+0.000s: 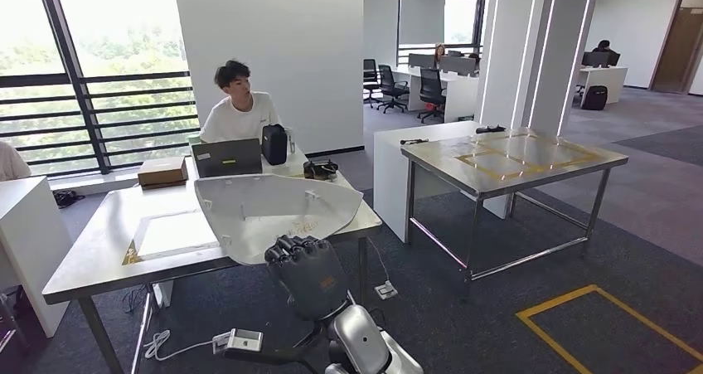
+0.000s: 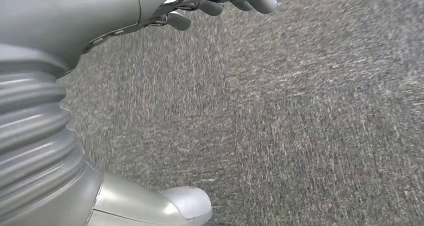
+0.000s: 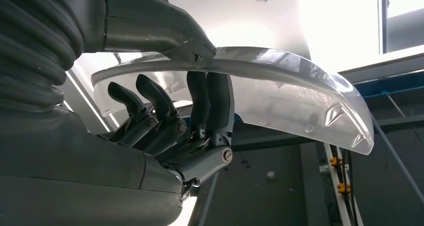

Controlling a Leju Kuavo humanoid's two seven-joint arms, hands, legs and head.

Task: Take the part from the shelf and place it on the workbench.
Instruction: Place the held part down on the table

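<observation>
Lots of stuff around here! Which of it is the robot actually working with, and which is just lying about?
Part of the job:
- curved white part
- right hand holding it
- steel workbench with yellow tape

Just lying about:
- laptop
- cardboard box
- black bag
- office chairs

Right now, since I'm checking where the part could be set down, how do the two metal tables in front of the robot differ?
The near steel-topped table is crowded: a laptop, a cardboard box and a seated person behind it. The far steel-topped table with yellow tape squares carries almost nothing. The near one lies just beyond the pale curved plastic part held in the right hand; the far one stands off to the right. Both have shiny tops, metal legs and yellow tape markings.
</observation>
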